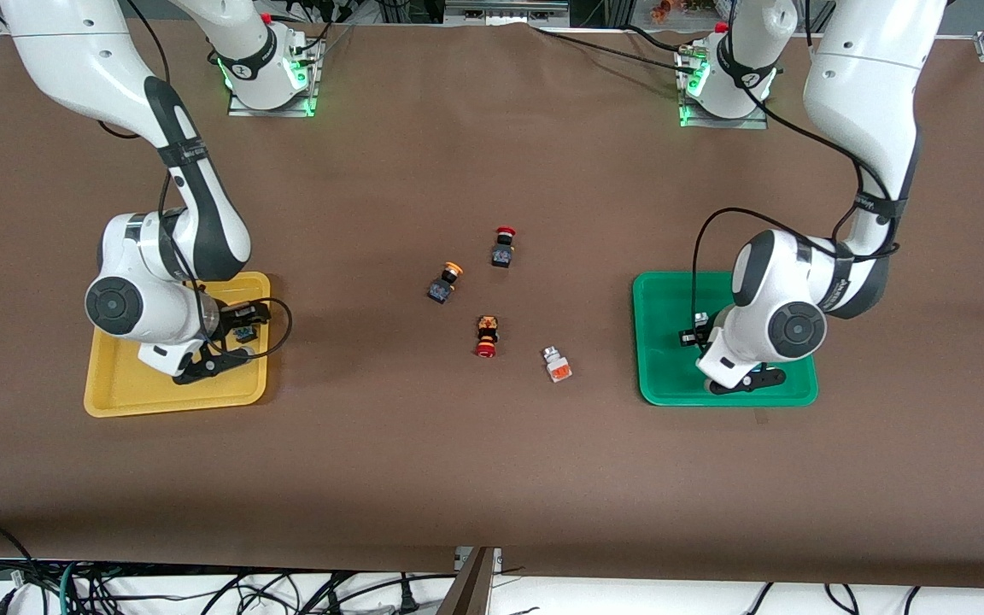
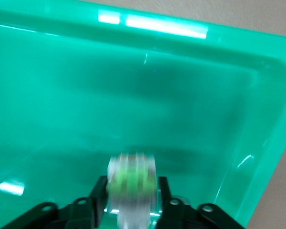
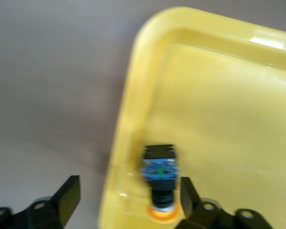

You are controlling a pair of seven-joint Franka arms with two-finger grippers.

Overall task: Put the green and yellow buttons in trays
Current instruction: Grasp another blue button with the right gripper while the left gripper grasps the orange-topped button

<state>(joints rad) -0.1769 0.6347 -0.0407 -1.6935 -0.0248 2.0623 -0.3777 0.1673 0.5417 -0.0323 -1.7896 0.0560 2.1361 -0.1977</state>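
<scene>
My right gripper (image 1: pixel 240 329) is low over the yellow tray (image 1: pixel 125 389), at its edge toward the table's middle. It is open (image 3: pixel 128 195). A black-bodied button with a yellow-orange cap (image 3: pixel 159 176) lies loose in the yellow tray (image 3: pixel 229 119), close to one finger. My left gripper (image 1: pixel 695 331) is low over the green tray (image 1: pixel 663 376). A whitish button with a green face (image 2: pixel 132 179) sits blurred between its fingers (image 2: pixel 132 200), which stand just off its sides above the green tray's floor (image 2: pixel 133 95).
On the brown table between the trays lie another yellow-capped black button (image 1: pixel 445 282), a whitish button with an orange face (image 1: pixel 556 365) and two red-capped black buttons (image 1: pixel 503 248) (image 1: pixel 485 336). The arm bases stand along the table edge farthest from the front camera.
</scene>
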